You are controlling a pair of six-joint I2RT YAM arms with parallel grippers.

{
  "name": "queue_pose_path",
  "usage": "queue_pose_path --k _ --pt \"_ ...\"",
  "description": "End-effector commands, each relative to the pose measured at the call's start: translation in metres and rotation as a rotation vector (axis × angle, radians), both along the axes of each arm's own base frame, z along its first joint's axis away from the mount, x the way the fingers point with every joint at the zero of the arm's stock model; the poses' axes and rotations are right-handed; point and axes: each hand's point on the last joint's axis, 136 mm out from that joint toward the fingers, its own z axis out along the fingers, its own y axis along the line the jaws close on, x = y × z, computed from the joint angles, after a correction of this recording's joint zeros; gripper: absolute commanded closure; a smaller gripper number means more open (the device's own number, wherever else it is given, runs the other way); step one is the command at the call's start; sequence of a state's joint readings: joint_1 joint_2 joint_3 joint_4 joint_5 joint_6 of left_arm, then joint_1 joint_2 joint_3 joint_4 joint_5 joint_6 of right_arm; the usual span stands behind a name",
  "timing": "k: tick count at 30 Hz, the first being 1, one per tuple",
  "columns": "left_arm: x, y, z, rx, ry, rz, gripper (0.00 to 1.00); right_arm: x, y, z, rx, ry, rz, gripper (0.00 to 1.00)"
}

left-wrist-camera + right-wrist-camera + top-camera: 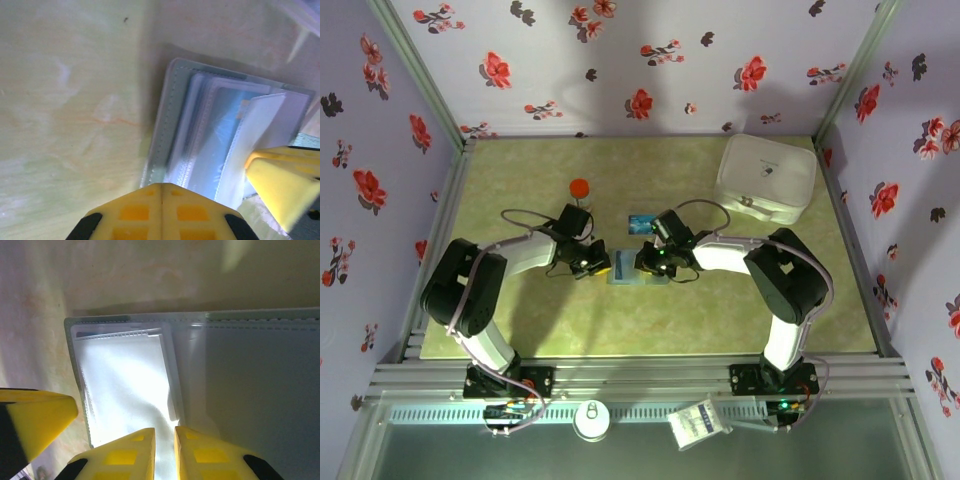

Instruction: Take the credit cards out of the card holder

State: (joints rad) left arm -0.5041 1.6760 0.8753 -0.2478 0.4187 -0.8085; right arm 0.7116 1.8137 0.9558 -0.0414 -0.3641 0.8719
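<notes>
While the flat grey-blue card holder (625,278) lies open mid-table, its glossy clear sleeves (200,150) keep a light blue card (227,117). At its 9 o'clock the left gripper (161,192) has fingers pressed together. At 3 o'clock the right gripper (173,435) has fingers nearly meeting on a sleeve, but they do not pinch it yet.

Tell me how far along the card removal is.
Done: one loose card lies on the table beyond the open card holder. In hand: the shut left gripper sits at its edge; the right gripper is closing on a sleeve. Left: the light blue card inside.
</notes>
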Motion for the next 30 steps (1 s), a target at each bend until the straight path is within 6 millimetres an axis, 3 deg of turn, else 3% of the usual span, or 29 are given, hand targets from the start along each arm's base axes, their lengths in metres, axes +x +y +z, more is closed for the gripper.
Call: queue_pose_path --k 1,9,18,30 --pt "0.008 -0.005 0.024 -0.023 -0.057 -0.002 0.95 0.0 -0.008 0.001 -0.014 -0.014 -0.017 0.82" --pt "0.011 -0.023 0.041 -0.099 -0.086 -0.001 0.86 0.0 -0.01 0.0 -0.012 -0.012 -0.025 0.83" --pt "0.009 -0.046 0.034 -0.136 -0.068 -0.029 0.72 -0.002 -0.011 0.002 -0.01 -0.014 -0.024 0.83" --pt "0.007 -0.053 0.019 -0.131 -0.036 -0.029 0.69 -0.003 -0.012 0.001 -0.01 -0.009 -0.026 0.83"
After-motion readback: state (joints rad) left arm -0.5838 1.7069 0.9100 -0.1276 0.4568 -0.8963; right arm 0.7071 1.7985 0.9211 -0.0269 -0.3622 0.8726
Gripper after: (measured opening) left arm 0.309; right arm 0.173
